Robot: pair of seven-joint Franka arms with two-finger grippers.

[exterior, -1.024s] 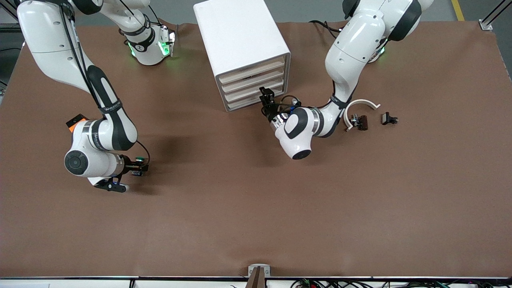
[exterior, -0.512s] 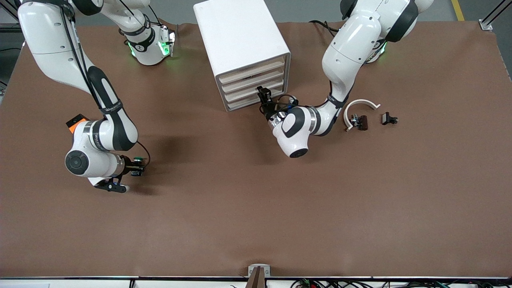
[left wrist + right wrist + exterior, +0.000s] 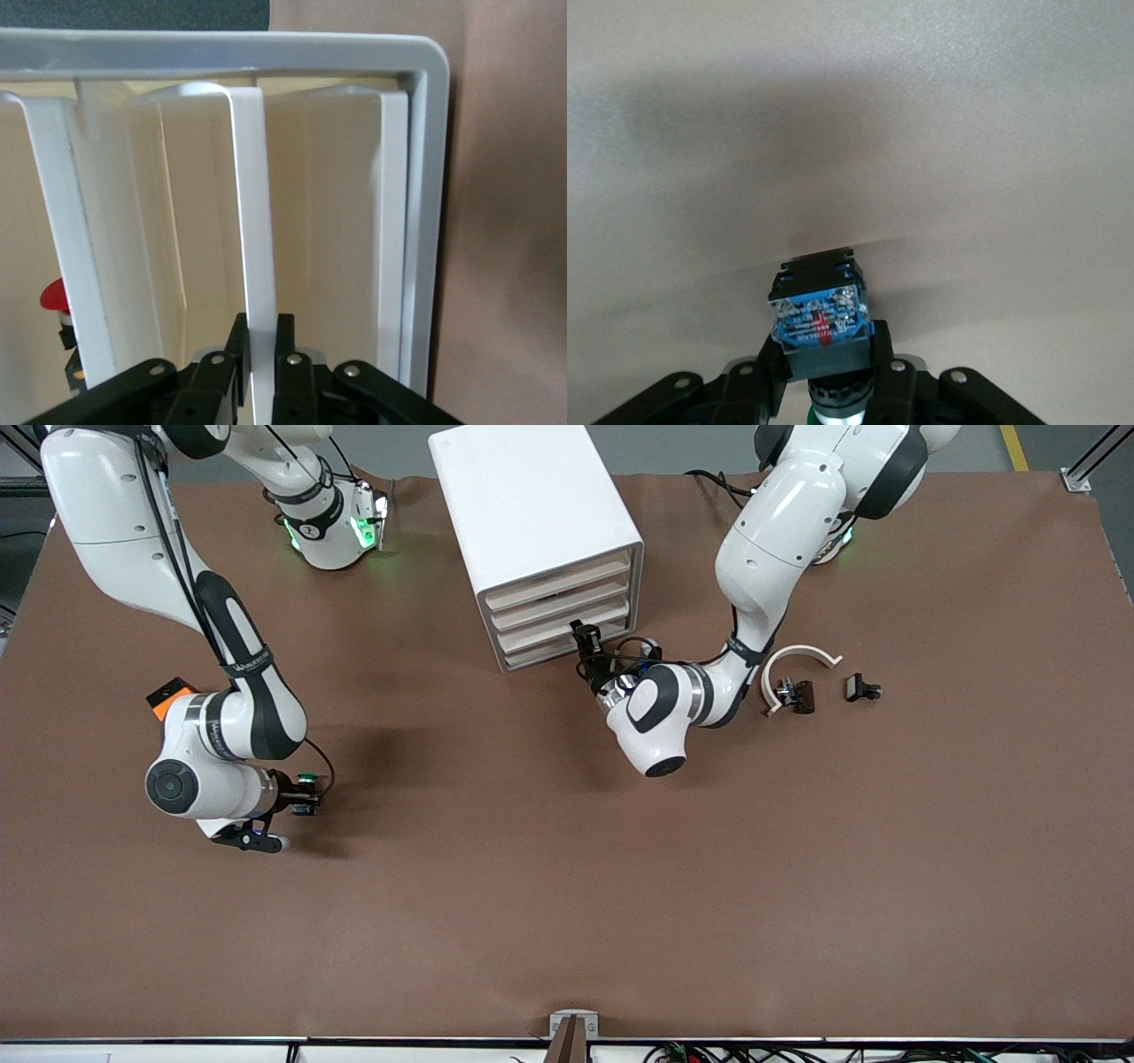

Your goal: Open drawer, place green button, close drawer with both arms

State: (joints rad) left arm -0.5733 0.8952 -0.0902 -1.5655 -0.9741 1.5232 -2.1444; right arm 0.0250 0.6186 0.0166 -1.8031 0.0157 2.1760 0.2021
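The white cabinet (image 3: 532,505) stands near the arms' bases, its four beige drawer fronts all looking pushed in. My left gripper (image 3: 583,636) is at the front of one of the lower drawers (image 3: 545,631). In the left wrist view its fingers (image 3: 289,336) are shut on the drawer's thin white lip (image 3: 252,221). My right gripper (image 3: 304,797) hovers low over bare table toward the right arm's end. It is shut on the button (image 3: 307,781), whose green cap shows. The right wrist view shows the button's blue-black body (image 3: 819,319) between the fingers (image 3: 884,367).
An orange tag sits on the right arm's wrist. A white curved ring (image 3: 802,657) and two small black-brown pieces (image 3: 796,694) (image 3: 861,688) lie toward the left arm's end. A small red-capped piece (image 3: 55,297) shows at the left wrist view's edge.
The left gripper has edged in against the drawer front and has just closed there. The right gripper with the button has shifted slightly. The drawers look unmoved.
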